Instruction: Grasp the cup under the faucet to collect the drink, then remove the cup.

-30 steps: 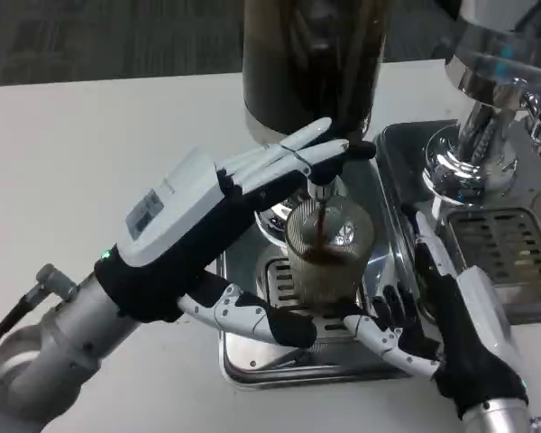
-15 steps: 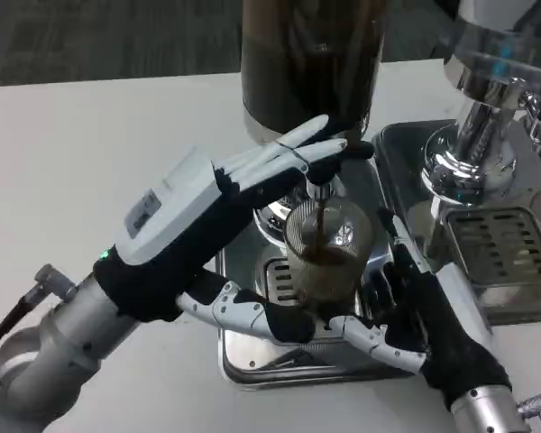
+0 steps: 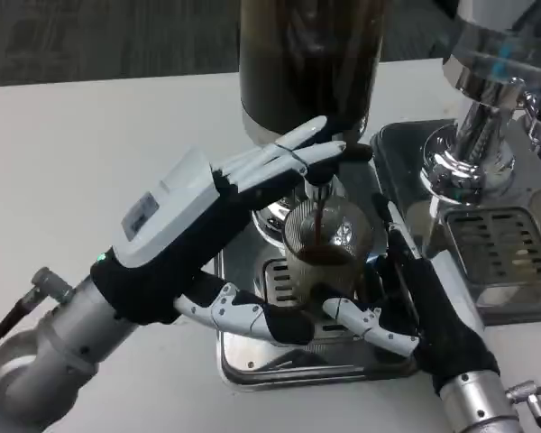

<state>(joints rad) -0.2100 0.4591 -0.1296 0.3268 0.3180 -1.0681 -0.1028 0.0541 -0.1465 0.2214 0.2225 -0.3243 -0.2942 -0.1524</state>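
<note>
Head view: left hand (image 3: 207,221) presses the faucet lever (image 3: 338,153), so drink streams into the ribbed cup (image 3: 325,253); right hand (image 3: 415,307) moves in around the cup's right side to grasp it.

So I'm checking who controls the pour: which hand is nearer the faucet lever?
Left. The left hand has its fingers on the faucet lever; the right hand sits lower, beside the cup.

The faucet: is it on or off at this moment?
On. A dark stream runs from the faucet into the cup, and the left robot hand presses its lever.
</note>
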